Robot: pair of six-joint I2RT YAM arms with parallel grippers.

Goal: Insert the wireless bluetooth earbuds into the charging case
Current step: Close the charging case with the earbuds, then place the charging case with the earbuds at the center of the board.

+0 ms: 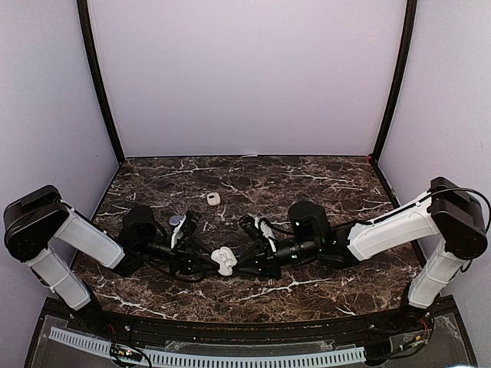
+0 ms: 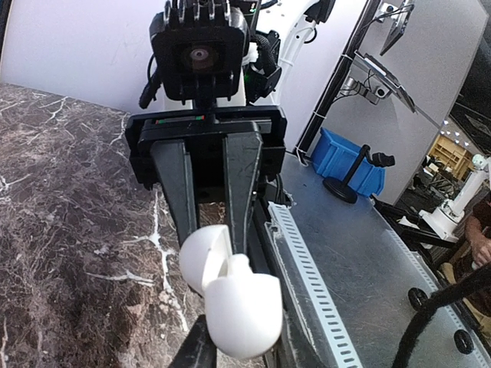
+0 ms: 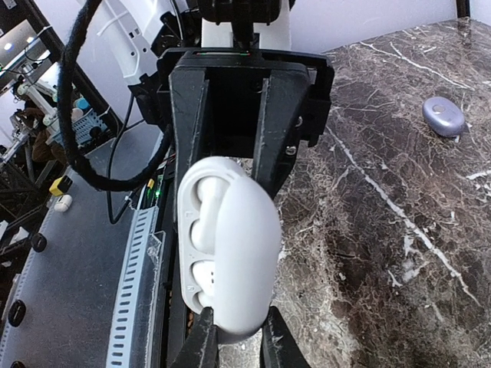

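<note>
Both arms reach in from the near corners of the marble worktop (image 1: 322, 184) and meet just inside its near edge, around the middle. Between them they hold the charging case (image 3: 230, 253) off the surface, with its lid swung open.

The right gripper (image 3: 236, 337) is pinched onto the lower end of the case. The left gripper (image 3: 224, 172) comes from the opposite side, its fingers pressed against the upper end, so both appear clamped on it.

A lavender pebble (image 3: 443, 116) lies on the marble beyond the left gripper. A small white piece (image 1: 213, 199) sits further toward the far edge, left of centre. Whether it is a bud or another case I cannot tell.

Inside the open shell, pale rounded shapes sit in the two wells. I take them for the earbuds (image 3: 201, 230), one above the other, apparently seated, though the lid hides part of them.

On that reading, insertion looks almost finished. The next move would be to check that each bud sits flush. After that, one gripper keeps the base steady while the other eases the lid shut without twisting the hinge.
</note>
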